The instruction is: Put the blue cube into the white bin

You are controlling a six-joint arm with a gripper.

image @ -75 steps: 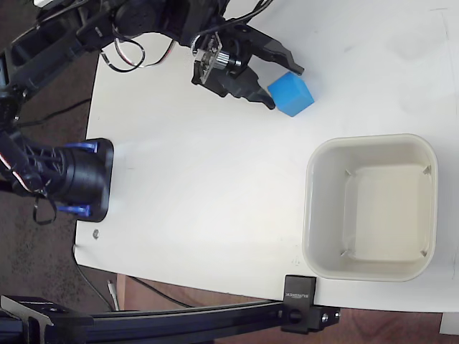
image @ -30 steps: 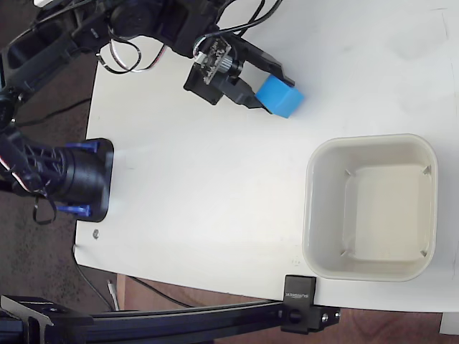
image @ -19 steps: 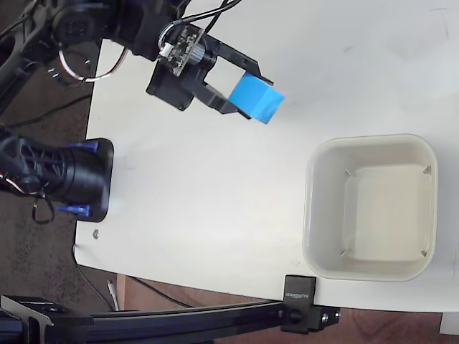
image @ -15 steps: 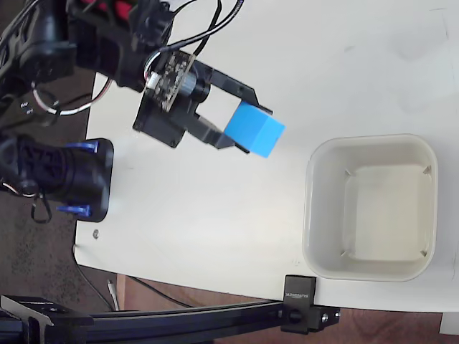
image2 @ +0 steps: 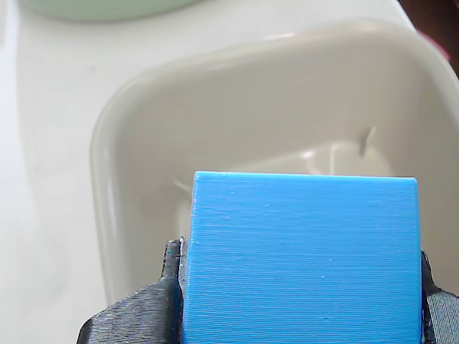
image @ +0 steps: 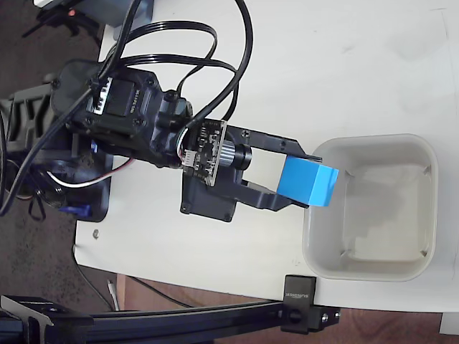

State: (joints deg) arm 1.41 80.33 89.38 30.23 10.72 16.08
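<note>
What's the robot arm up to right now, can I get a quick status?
Gripper shut on blue cube. Cube over white bin's near rim. Bin empty, nothing blocking.

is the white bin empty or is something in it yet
Empty. The white bin shows a bare floor; the blue cube is held by the gripper over its rim.

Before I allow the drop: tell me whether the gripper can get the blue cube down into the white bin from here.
Probably yes. The black two-finger gripper holds the small bright-blue cube over the left rim of the large off-white plastic bin; the bin looks empty, with nothing between.
</note>
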